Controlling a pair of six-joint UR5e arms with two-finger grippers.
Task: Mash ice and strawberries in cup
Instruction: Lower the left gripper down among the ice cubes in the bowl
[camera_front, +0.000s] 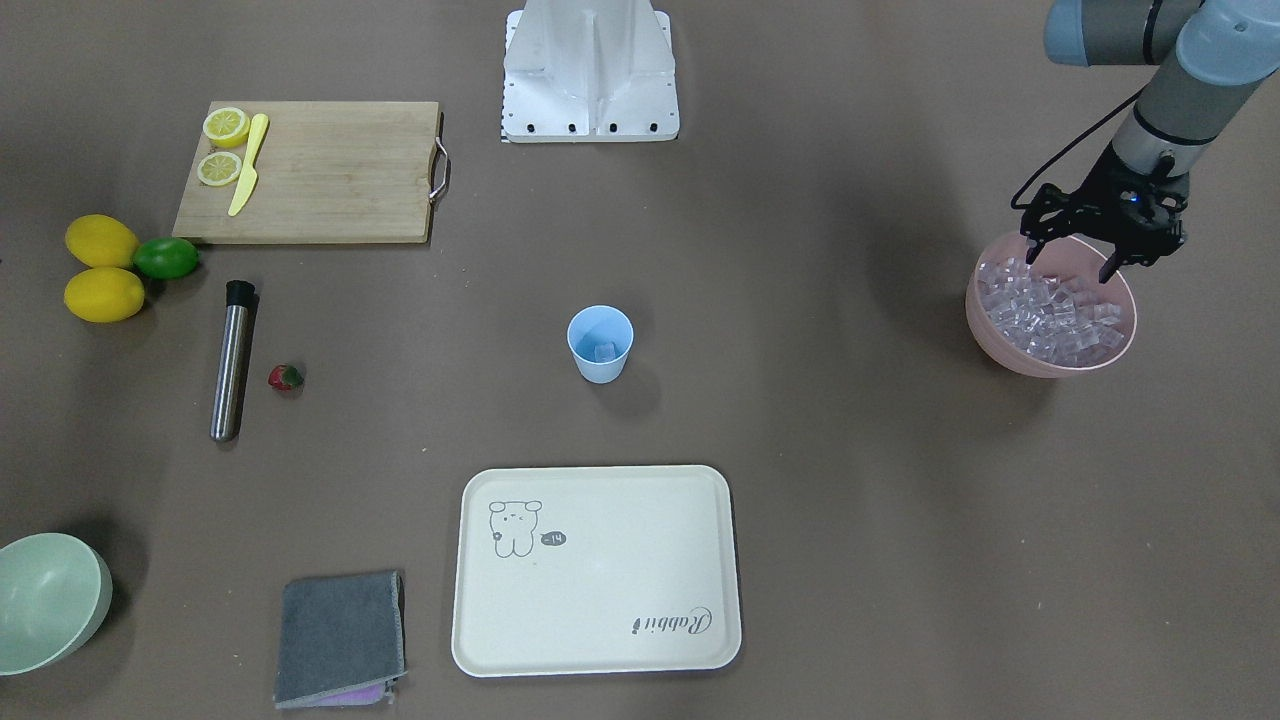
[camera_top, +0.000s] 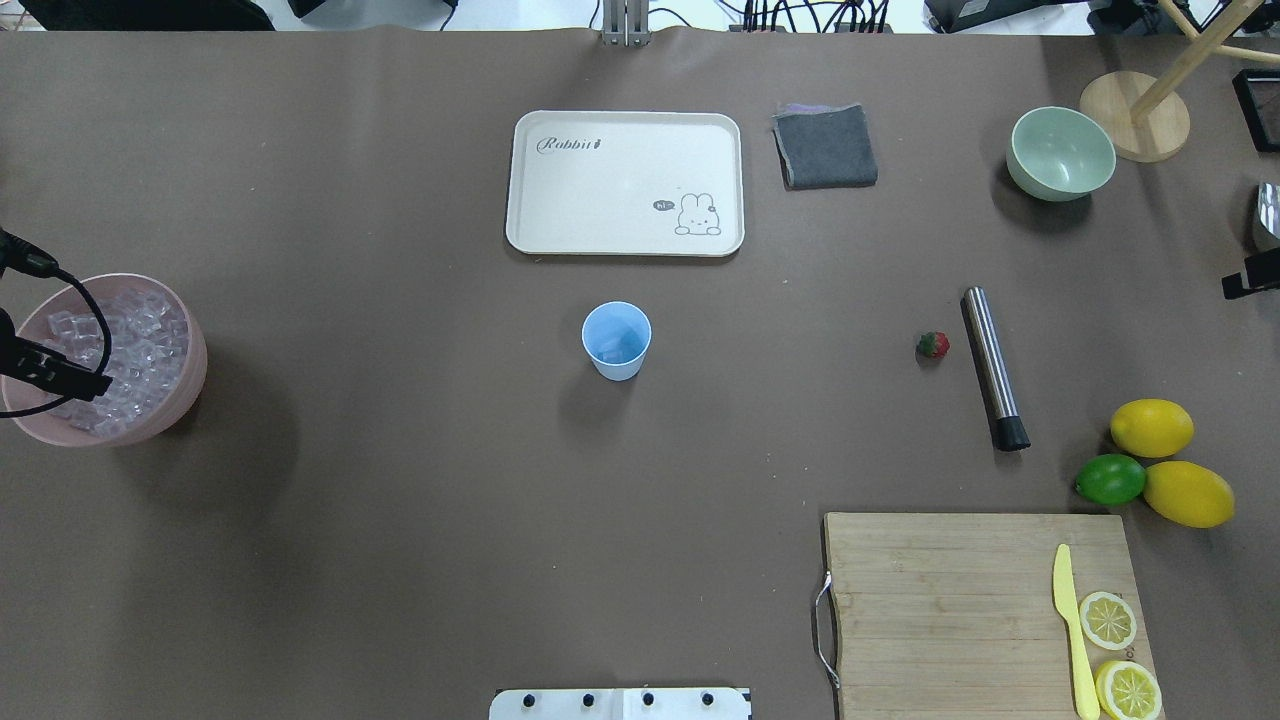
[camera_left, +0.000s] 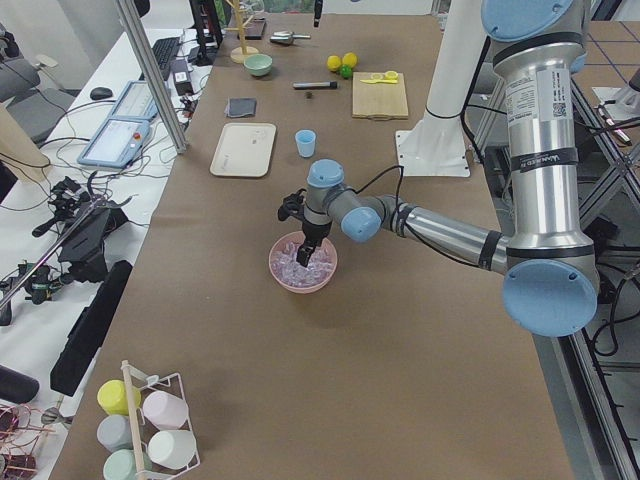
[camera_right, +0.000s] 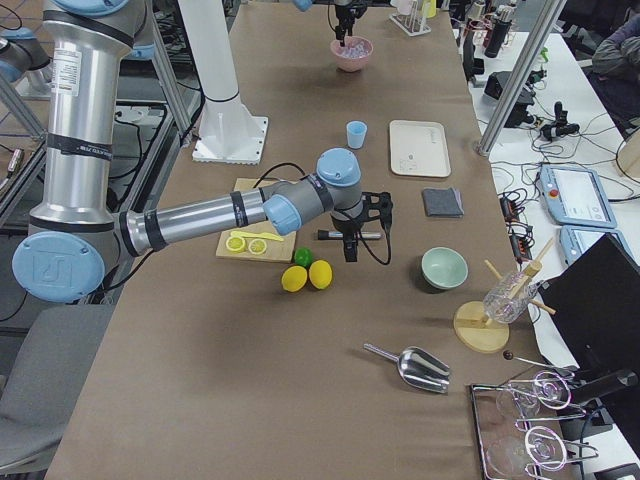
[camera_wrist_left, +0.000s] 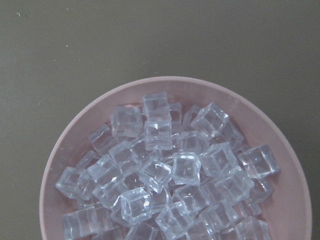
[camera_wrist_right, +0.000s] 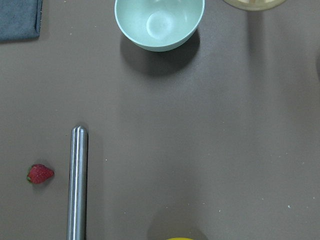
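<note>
The light-blue cup (camera_front: 600, 345) (camera_top: 616, 340) stands upright mid-table with one clear ice cube (camera_front: 606, 351) at its bottom. Many more pieces of ice (camera_front: 1050, 315) (camera_wrist_left: 170, 170) fill a pink bowl (camera_front: 990, 325) (camera_top: 190, 385) at the table's end. My left gripper (camera_front: 1070, 265) hangs open just above that ice, and I see nothing between its fingers. The strawberry (camera_front: 285, 377) (camera_top: 932, 345) (camera_wrist_right: 40, 173) lies on the table beside a metal muddler (camera_front: 232, 360) (camera_wrist_right: 77, 182). My right gripper (camera_right: 350, 238) hovers near the muddler; it is open.
A cream tray (camera_front: 600, 640), a folded grey cloth (camera_front: 340, 635) and a pale green bowl (camera_front: 50, 600) sit on the operators' side. A wooden cutting board (camera_front: 330, 170) carries lemon halves and a yellow knife, with two lemons (camera_front: 102, 268) and a lime (camera_front: 166, 258) beside it.
</note>
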